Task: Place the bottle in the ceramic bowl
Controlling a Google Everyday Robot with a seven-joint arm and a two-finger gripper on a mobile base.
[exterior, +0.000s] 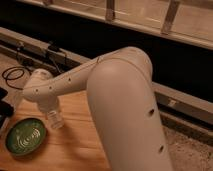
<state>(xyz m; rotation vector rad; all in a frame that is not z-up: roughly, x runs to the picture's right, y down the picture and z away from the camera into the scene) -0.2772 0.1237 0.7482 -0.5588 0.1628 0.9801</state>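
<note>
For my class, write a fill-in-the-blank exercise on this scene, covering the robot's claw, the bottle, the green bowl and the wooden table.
1. In the camera view, the claw holds the bottle just to the ____ of the ceramic bowl.
2. The glaze of the ceramic bowl is ____.
3. The ceramic bowl rests on a ____ table.

Missing words: right; green; wooden.
</note>
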